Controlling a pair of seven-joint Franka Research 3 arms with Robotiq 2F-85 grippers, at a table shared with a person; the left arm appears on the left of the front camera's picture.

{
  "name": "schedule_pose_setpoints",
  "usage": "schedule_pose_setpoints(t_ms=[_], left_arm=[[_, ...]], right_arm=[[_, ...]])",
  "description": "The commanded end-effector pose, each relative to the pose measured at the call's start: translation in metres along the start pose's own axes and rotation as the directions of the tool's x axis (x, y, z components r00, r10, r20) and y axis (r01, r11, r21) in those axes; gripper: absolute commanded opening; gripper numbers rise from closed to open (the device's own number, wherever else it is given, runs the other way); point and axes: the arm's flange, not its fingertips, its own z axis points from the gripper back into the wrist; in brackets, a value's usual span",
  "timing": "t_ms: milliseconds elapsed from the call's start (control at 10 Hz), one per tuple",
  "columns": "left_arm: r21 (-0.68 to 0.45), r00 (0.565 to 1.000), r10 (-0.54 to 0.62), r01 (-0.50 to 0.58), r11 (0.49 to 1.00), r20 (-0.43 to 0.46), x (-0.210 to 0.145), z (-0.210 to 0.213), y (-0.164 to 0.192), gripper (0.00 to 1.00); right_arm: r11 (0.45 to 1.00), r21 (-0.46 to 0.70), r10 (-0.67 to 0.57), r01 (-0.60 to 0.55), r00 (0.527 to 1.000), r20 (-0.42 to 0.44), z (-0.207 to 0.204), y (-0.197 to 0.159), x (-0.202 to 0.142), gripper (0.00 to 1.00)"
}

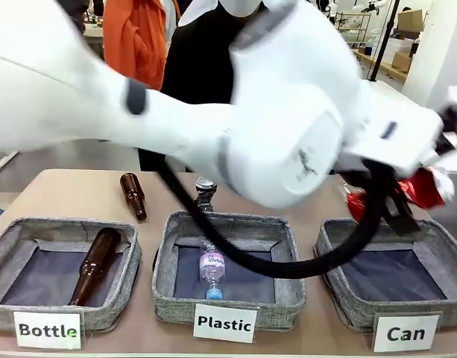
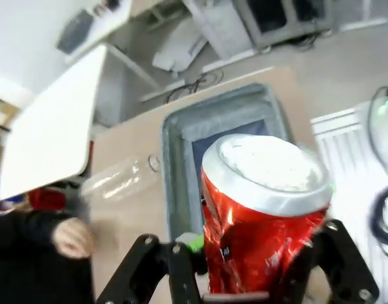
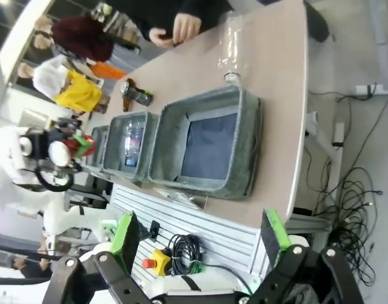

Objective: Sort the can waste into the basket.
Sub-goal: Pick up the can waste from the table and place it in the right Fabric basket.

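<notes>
**Red can** [image 2: 263, 202]. Crushed metal drink can. The red body is creased and glossy at the folds, and the pale round end faces the left wrist camera. It is held in the air at the right of the table [image 1: 64, 190], over the far side of the "Can" basket [image 1: 334, 240] as far as the front view tells.

**Left gripper** [image 2: 257, 239]. The fingers are closed on the sides of the red can. The arm reaches across from the left.

**"Can" basket.** Square, grey woven fabric with a dark lining and a white card on the near wall. It is the rightmost of three in a row.

**Black can** [image 1: 206, 191]. Small and dark with a silver top. It stands on the table just behind the far wall of the "Plastic" basket [image 1: 167, 253] and is not held.

**Right gripper** [image 3: 200, 233]. The fingers are spread wide with nothing between the green pads. It is seemingly off the table's near right corner, well apart from both cans.

**Step in hand (judged).** Delivery of the first can, which is gripped over the basket and not yet let go.

**Next move (judged).** Centre the can over the lining, lower it a little, then open the fingers. A light, dented can let go at the rim could tip out onto the table. The black can is left to sort.

**Also present.**
- A brown glass bottle [image 1: 94, 265] in the "Bottle" basket [image 1: 12, 246].
- A second brown glass bottle [image 1: 133, 195] on the table behind that basket.
- A clear plastic bottle [image 1: 212, 272] in the "Plastic" basket.
- A loose clear plastic bottle [image 2: 118, 180] on the table just beyond the "Can" basket.
- A person's hand [image 3: 184, 25] at the far edge.
</notes>
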Motion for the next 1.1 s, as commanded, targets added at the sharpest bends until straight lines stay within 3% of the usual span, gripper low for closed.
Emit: schedule_pose_setpoints(t_ms=[0,400,500,600,700,800,1000], left_arm=[[0.048,0.996,-0.046,0.05,0.998,-0.078,0.033,-0.066,0.014,0.0],[-0.001,0.99,-0.049,0.049,0.999,-0.135,0.025,-0.105,0.007,0.0],[-0.009,0.99,-0.047,0.046,0.999,-0.135,0.023,-0.105,0.006,0.13],[-0.008,0.989,-0.045,0.044,0.999,-0.14,0.022,-0.104,0.005,0.55],[-0.004,0.987,-0.046,0.046,0.999,-0.152,0.018,-0.102,0.005,0.7],[0.004,0.988,-0.047,0.048,0.999,-0.149,0.016,-0.102,0.004,1.0],[0.004,0.987,-0.044,0.045,0.999,-0.154,0.017,-0.102,0.006,1.0]], right_arm=[[1.0,-0.002,0.0,0.0,1.0,-0.022,-0.008,0.009,0.002,1.0],[1.0,-0.002,0.0,0.0,1.0,-0.022,-0.008,0.009,0.002,1.0],[1.0,-0.002,0.0,0.0,1.0,-0.022,-0.008,0.009,0.002,1.0],[1.0,-0.002,0.0,0.0,1.0,-0.022,-0.008,0.009,0.002,1.0],[1.0,-0.002,0.0,0.0,1.0,-0.022,-0.008,0.009,0.002,1.0],[1.0,-0.002,0.0,0.0,1.0,-0.022,-0.008,0.009,0.002,1.0],[1.0,-0.002,0.0,0.0,1.0,-0.022,-0.008,0.009,0.002,1.0]])
